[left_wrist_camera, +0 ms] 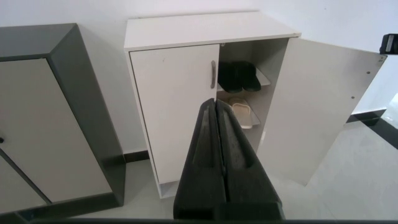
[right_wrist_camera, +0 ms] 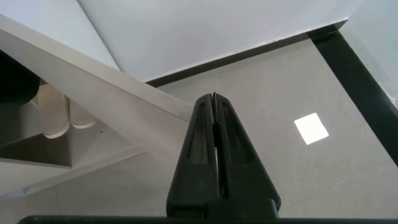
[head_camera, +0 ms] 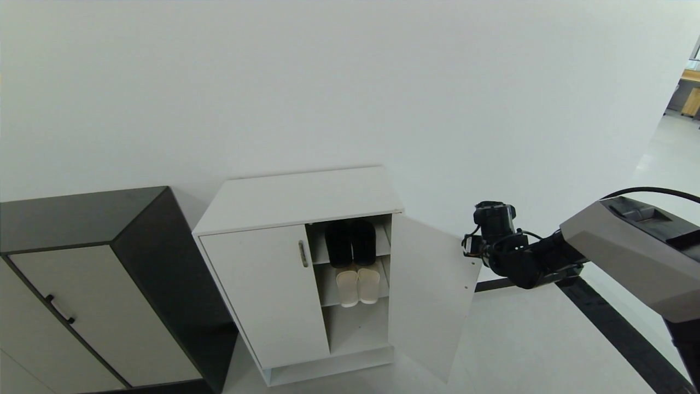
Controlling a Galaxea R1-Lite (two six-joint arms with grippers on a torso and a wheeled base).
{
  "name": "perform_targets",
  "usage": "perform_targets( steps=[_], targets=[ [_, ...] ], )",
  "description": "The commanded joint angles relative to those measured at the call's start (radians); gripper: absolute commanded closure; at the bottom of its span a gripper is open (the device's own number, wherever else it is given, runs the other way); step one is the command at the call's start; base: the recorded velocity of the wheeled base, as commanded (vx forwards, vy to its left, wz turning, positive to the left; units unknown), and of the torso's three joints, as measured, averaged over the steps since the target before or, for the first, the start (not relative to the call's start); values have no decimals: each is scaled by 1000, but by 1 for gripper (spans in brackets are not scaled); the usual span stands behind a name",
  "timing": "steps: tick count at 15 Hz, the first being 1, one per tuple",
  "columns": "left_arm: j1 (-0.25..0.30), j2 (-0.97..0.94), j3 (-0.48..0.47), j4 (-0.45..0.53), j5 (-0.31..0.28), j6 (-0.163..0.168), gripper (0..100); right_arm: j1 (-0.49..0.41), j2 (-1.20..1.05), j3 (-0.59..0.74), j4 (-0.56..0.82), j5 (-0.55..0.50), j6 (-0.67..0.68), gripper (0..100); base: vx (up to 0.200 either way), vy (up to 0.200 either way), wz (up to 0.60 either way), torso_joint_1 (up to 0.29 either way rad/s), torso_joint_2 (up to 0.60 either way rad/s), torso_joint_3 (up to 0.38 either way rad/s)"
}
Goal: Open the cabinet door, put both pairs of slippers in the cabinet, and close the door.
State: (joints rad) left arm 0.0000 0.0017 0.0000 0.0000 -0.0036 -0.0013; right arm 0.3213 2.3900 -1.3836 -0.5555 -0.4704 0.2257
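The white cabinet (head_camera: 298,200) stands against the wall with its left door shut and its right door (head_camera: 426,295) swung wide open. A black pair of slippers (head_camera: 350,241) sits on the top shelf and a white pair of slippers (head_camera: 358,285) on the shelf below. My right gripper (head_camera: 472,249) is shut and empty, right at the outer side of the open door's free edge (right_wrist_camera: 149,102). My left gripper (left_wrist_camera: 216,102) is shut and empty, held back from the cabinet front (left_wrist_camera: 174,106).
A dark cabinet (head_camera: 82,273) with pale doors stands close to the white one's left side. A black floor stripe (head_camera: 618,328) runs along the wall base and out to the right. Pale open floor (head_camera: 519,350) lies in front and to the right.
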Motion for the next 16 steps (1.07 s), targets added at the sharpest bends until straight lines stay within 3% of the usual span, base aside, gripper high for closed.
perform_targets(
  steps=[1,5,12,15,16],
  targets=[
    [0,0,0,0,1,0,100,7,-6,11,-1,-1,0,100,0,0,0,0,0,0],
    [0,0,0,0,1,0,100,27,-22,34,-1,-7,0,100,0,0,0,0,0,0],
    [0,0,0,0,-1,0,100,180,-118,175,-64,-11,-3,100,0,0,0,0,0,0],
    [0,0,0,0,1,0,100,177,-132,176,-75,-16,-5,100,0,0,0,0,0,0],
    [0,0,0,0,1,0,100,137,-115,160,-73,-11,-8,100,0,0,0,0,0,0]
  ],
)
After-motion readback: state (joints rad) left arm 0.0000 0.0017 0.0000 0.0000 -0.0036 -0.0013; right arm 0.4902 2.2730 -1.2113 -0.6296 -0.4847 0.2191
